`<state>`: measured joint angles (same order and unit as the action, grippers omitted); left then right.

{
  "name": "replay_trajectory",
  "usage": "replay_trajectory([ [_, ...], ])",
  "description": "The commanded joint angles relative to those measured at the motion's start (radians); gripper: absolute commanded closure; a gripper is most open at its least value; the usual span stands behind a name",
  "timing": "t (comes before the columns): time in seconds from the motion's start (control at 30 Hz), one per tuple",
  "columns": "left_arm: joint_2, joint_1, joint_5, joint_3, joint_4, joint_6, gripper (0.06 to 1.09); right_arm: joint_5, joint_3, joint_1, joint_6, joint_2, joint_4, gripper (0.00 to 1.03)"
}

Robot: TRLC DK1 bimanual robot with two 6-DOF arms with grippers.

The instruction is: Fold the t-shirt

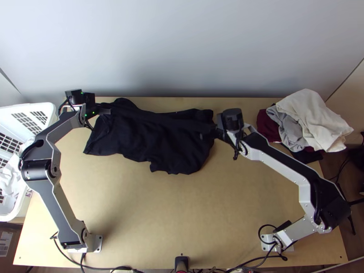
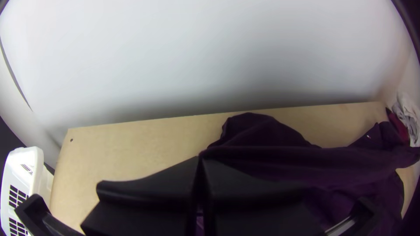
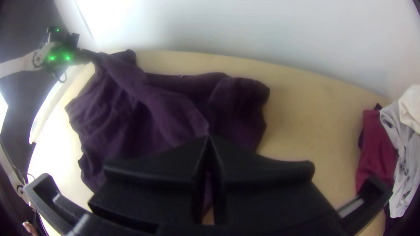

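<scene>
We clamp the dark t-shirt (image 1: 145, 143) with left gripper (image 1: 108, 111) and right gripper (image 1: 204, 133), between white basket (image 1: 16, 108) and heaped clothes (image 1: 309, 118).

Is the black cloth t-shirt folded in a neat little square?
No, the black cloth t-shirt lies rumpled and uneven on the light wooden table.

The top view's edge cuts off the basket (image 1: 28, 106) at nine o'clock and a black fixture (image 1: 181, 261) at six. The shirt's (image 1: 154, 141) pinched bits are hidden inside the left gripper (image 1: 109, 111), toward ten, and the right gripper (image 1: 205, 133), toward three.
</scene>
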<state>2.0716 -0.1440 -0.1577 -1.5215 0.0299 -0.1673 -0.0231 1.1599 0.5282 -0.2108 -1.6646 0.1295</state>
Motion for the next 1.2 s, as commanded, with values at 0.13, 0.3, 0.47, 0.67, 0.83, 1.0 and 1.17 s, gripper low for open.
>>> replay_trajectory([
  [0.13,0.050,-0.009,-0.014,-0.034,0.096,-0.087,1.05,0.006,-0.039,0.055,-0.001,-0.076,0.045,1.00],
  [0.3,0.061,-0.025,-0.022,-0.045,0.186,-0.112,0.54,0.006,-0.049,0.064,-0.002,-0.083,0.039,0.80],
  [0.47,0.061,-0.043,-0.039,-0.111,0.311,-0.083,0.10,0.006,-0.077,0.089,0.001,-0.046,0.067,0.03],
  [0.67,-0.007,-0.077,-0.106,-0.187,0.493,-0.084,0.10,0.023,-0.124,0.110,-0.024,0.167,0.203,0.03],
  [0.83,-0.079,-0.120,-0.157,-0.175,0.627,-0.123,0.10,0.091,-0.164,0.121,-0.058,0.295,0.360,0.03],
  [1.0,-0.119,-0.174,-0.163,-0.095,0.657,-0.193,0.10,0.189,-0.223,0.144,-0.068,0.364,0.432,0.04],
  [1.17,-0.234,-0.204,-0.192,0.067,0.740,-0.370,0.10,0.247,-0.224,0.211,-0.084,0.371,0.489,0.04],
])
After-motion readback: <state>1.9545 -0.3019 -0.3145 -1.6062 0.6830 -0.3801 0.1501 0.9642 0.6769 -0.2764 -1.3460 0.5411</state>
